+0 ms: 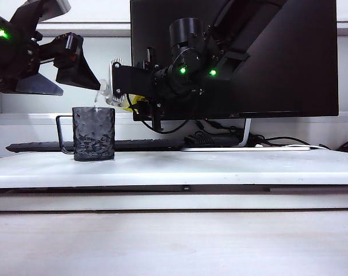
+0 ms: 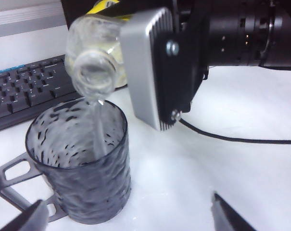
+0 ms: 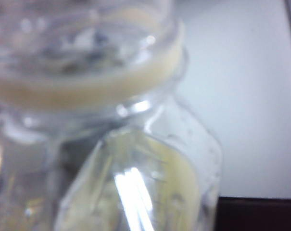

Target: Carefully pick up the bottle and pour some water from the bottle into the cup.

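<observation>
A white table [image 1: 220, 167] carries a keyboard [image 2: 25, 91] and a wide dark monitor [image 1: 277, 57] at the back, with the cup [image 1: 94, 133] standing toward its left end. The right claw [image 1: 113, 86], reaching in from the right of the exterior view, is clenched on the bottle [image 2: 94, 53], which is tipped mouth-down just above the cup's rim. A thin stream of water [image 2: 98, 127] runs from the open neck into the cup. The left claw [image 2: 131, 216] hovers near and above the cup on its handle side, jaws spread wide and grasping nothing; it does not touch the cup.

The bottle is small, clear and capless, with a yellow label. It looks light and thin-walled, likely to dent under a hard squeeze and slippery if wet, so the body at the label seems the sound place to hold it, as the claw does now.

The cup is dark, see-through and dimpled all over, with straight sides and a thin angular handle. It appears stiff and steady on its flat base, though possibly breakable.
</observation>
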